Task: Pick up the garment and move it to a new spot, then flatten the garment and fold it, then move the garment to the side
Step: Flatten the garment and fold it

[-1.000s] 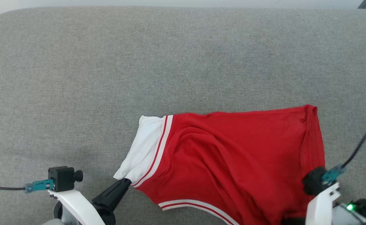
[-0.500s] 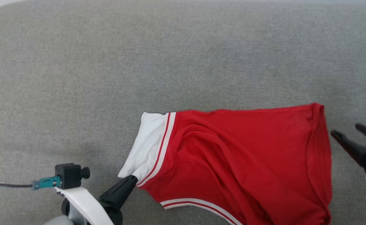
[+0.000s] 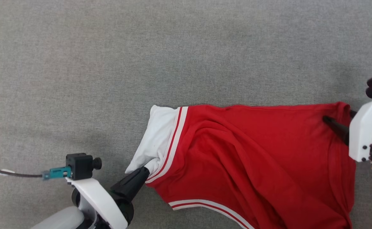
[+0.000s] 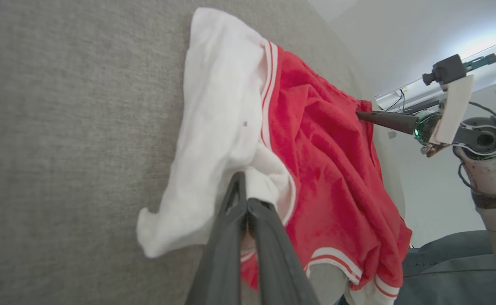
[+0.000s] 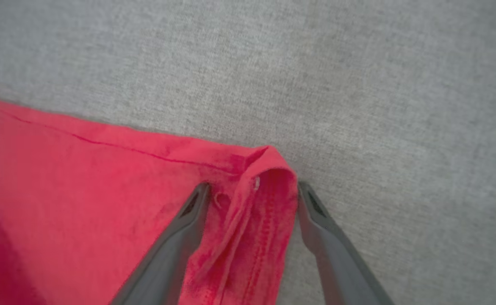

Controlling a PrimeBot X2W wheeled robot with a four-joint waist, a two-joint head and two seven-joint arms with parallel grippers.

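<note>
The garment (image 3: 252,152), red with a white sleeve panel and striped trim, lies rumpled on the grey cloth surface (image 3: 109,63). My left gripper (image 3: 145,170) is shut on the near edge of the white sleeve; the left wrist view shows its fingers (image 4: 244,190) pinching the white fabric of the garment (image 4: 324,161). At the garment's far right corner my right gripper (image 3: 338,116) stands open. In the right wrist view its two fingers (image 5: 253,186) straddle the hemmed corner of the garment (image 5: 82,190), one on the red cloth and one beside it.
Grey cloth surface extends far beyond the garment to the left and the back (image 5: 358,84). In the left wrist view the surface's edge (image 4: 383,140) runs just past the garment, with my right arm (image 4: 480,140) beyond it.
My right gripper has opened, let go of the garment's near right part and moved to its far right corner. The left gripper still holds the sleeve. The camera has shifted.
</note>
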